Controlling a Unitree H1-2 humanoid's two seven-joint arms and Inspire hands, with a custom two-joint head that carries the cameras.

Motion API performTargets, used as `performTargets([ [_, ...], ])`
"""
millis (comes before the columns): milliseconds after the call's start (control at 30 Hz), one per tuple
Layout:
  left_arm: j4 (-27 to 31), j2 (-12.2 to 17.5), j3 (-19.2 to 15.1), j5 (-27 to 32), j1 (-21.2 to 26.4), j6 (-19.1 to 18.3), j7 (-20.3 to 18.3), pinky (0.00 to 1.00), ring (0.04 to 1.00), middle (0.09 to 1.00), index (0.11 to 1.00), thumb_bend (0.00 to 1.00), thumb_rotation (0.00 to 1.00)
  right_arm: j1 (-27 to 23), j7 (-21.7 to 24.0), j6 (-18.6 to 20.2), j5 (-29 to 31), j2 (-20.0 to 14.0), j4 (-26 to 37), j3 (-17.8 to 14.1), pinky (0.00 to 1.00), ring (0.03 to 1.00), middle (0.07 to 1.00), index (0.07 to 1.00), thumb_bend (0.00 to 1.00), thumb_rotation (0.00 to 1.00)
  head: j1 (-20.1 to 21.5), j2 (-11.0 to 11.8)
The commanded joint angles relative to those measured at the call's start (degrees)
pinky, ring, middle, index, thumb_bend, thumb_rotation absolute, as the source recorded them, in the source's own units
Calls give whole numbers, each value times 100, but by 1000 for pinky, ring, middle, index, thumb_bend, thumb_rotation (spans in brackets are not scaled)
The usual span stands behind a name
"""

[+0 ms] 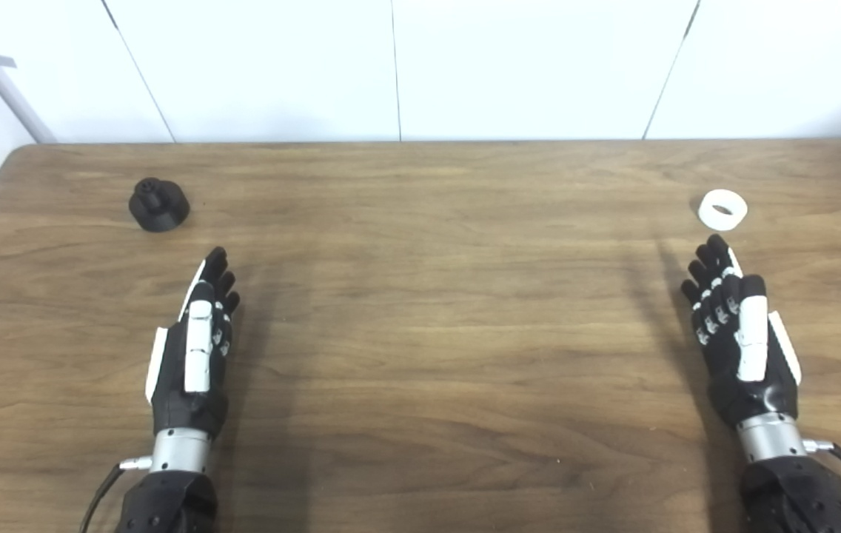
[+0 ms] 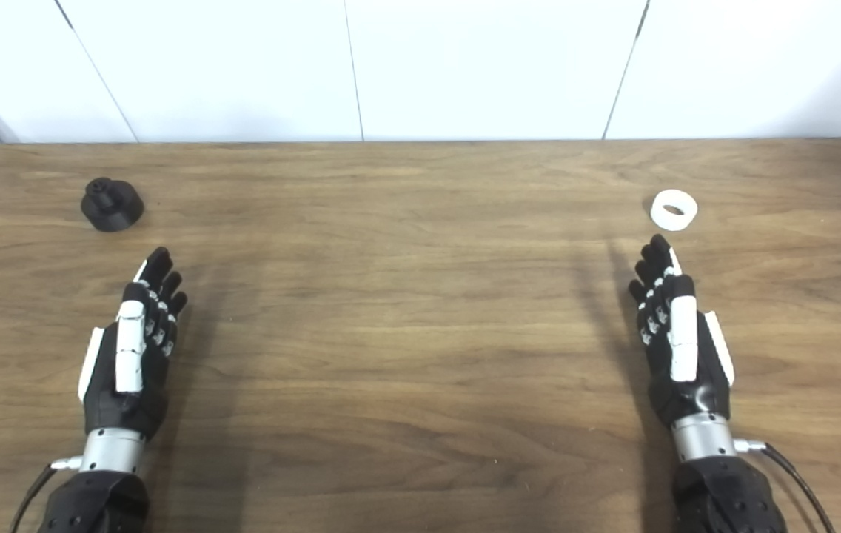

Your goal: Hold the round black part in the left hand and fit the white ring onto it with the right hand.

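Note:
The round black part stands on the wooden table at the far left, a small knob on its top. The white ring lies flat at the far right. My left hand rests on its edge, thumb up, fingers stretched forward and open, a short way nearer than and slightly right of the black part. My right hand is posed the same way, open, its fingertips just short of the ring. Neither hand holds anything.
A white panelled wall runs behind the table's far edge. The table's rounded left corner shows at the back. Thin cables leave both wrists near the bottom edge.

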State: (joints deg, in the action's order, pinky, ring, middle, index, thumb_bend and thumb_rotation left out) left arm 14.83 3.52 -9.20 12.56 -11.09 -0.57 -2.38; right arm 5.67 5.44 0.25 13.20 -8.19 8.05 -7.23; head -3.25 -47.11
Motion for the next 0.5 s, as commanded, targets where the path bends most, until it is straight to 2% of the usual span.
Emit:
performTargets([
  [0, 209, -12, -8, 26, -68, 92, 13, 1000, 1000, 1000, 964, 501, 883, 44, 5, 6, -3, -26, 87, -30, 1000, 1000, 1000, 991, 555, 1000, 0, -5],
  [300, 205, -16, -4, -39, -65, 80, 33, 1000, 995, 986, 951, 478, 892, 39, -26, -8, -15, 0, 73, -45, 1000, 988, 992, 985, 552, 1000, 9, -12],
  [467, 191, -35, 2, -8, -74, 94, 23, 1000, 999, 989, 951, 475, 878, 61, -11, 0, -5, -12, 73, -45, 1000, 990, 995, 984, 548, 1000, -75, 76],
])
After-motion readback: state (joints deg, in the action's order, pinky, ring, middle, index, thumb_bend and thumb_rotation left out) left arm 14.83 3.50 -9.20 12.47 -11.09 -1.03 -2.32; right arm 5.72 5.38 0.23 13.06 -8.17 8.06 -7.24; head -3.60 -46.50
